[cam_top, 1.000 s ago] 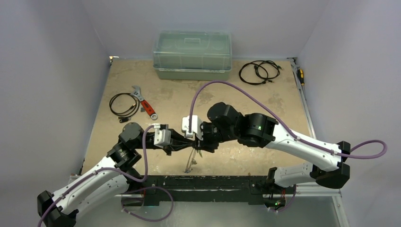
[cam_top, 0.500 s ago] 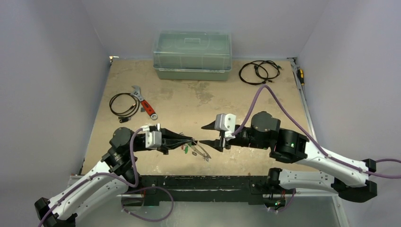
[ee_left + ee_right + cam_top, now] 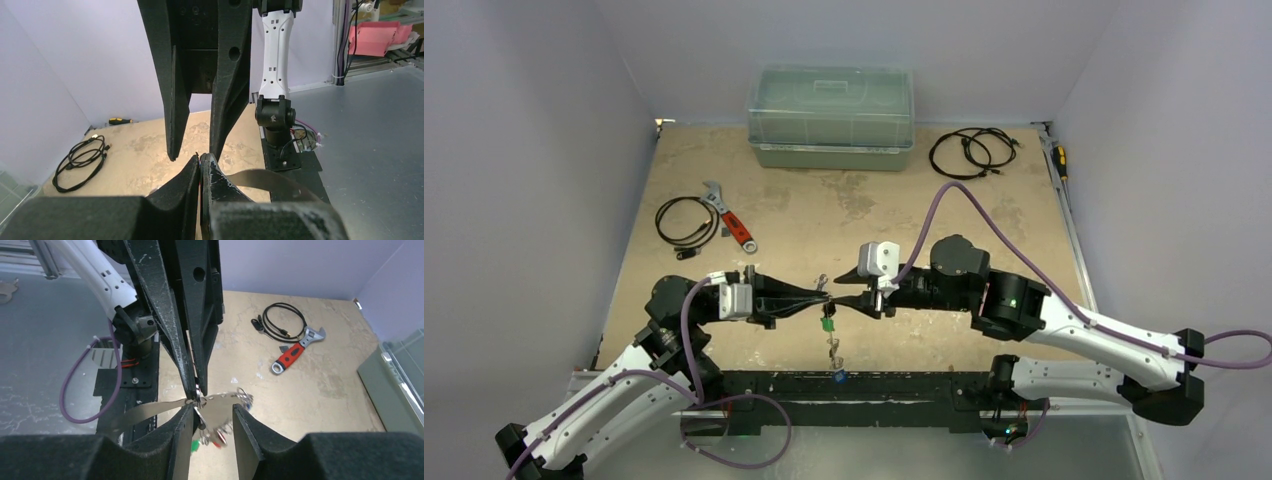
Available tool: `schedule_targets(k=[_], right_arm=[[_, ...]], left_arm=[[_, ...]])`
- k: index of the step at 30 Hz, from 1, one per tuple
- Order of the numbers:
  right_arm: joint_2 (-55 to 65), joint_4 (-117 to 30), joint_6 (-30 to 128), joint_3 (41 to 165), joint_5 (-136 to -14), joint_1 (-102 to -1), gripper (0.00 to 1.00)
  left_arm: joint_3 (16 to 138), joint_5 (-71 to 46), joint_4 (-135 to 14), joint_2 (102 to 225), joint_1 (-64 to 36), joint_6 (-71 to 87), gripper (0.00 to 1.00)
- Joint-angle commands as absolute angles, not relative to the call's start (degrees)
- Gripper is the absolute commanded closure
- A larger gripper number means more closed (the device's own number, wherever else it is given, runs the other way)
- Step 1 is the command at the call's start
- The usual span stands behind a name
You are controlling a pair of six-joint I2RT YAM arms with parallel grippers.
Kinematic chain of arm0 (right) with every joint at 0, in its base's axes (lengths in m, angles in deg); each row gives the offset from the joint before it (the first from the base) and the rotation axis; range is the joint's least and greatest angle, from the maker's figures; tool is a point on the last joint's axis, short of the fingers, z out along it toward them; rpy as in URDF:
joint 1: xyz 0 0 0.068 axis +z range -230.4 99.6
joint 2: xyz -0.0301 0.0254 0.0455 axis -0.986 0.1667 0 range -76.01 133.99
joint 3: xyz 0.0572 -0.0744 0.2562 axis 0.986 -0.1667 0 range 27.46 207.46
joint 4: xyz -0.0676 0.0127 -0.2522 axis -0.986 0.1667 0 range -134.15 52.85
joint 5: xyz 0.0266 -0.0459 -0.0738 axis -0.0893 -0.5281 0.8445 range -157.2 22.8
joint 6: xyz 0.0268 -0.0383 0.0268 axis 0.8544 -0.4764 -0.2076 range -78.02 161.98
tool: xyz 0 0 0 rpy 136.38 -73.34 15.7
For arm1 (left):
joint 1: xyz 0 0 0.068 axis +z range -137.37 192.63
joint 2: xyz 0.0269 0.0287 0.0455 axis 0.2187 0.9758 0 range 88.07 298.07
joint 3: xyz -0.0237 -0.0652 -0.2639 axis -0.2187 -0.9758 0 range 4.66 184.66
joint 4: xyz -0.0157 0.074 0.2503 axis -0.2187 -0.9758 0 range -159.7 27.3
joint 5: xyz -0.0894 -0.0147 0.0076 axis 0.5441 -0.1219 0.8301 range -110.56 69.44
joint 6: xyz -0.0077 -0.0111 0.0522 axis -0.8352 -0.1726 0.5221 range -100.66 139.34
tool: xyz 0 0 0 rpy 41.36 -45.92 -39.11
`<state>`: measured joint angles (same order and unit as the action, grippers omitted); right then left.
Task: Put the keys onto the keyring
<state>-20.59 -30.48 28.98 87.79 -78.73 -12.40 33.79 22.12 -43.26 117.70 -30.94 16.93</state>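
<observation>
Hanging between my two hands above the near middle of the bench, the keyring shows as a thin silver crescent. The keys dangle under it in a bunch. I make out green and red tags, and something blue lower down that I cannot place for sure. The ring's long axis runs crosswise to my fingers, so from the right wrist it sweeps from one side to the other just ahead of my fingertips.

My left hand is closed tight, its tips pinching the flat band, so that hand carries the whole load. My right hand meets it tip to tip, fingers partly open with a clear gap between them. The band and the bunch sit in or just beyond that gap, and I cannot tell whether either finger touches metal. It grips nothing that I can see. Both hands are about equally near, and I judge the right to be the free one for the next grasp.
</observation>
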Motion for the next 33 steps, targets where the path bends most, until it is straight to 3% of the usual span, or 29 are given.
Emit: schedule_targets(k=[1, 11, 16, 22, 28, 32, 33], right_arm=[[-19.92, -33.57, 29.67, 88.83, -82.69, -12.57, 0.64], [-18.41, -33.83, 29.41, 89.07, -84.07, -12.55, 0.77], [-17.82, -34.62, 29.32, 88.78, -83.75, -12.55, 0.79], [-17.45, -35.32, 29.41, 88.54, -83.48, -12.59, 1.00], [-15.43, -29.29, 28.72, 92.45, -82.64, -12.51, 1.00], [-11.42, -16.27, 26.52, 99.51, -76.79, -12.56, 1.00], [-10.66, -13.79, 26.19, 100.81, -75.92, -12.55, 1.00]], left_arm=[[33.71, 22.83, -38.56, 117.34, -30.81, 16.09, 1.00], [33.65, 22.26, -38.32, 117.27, -30.75, 15.83, 1.00], [33.48, 21.60, -38.10, 116.66, -30.70, 15.70, 1.00], [33.37, 21.24, -37.91, 116.21, -30.62, 15.61, 1.00], [34.70, 22.61, -44.06, 116.21, -30.66, 20.66, 1.00], [37.18, 23.73, -50.01, 117.21, -30.63, 24.15, 0.59], [37.60, 23.79, -51.30, 117.36, -30.68, 24.98, 0.53]])
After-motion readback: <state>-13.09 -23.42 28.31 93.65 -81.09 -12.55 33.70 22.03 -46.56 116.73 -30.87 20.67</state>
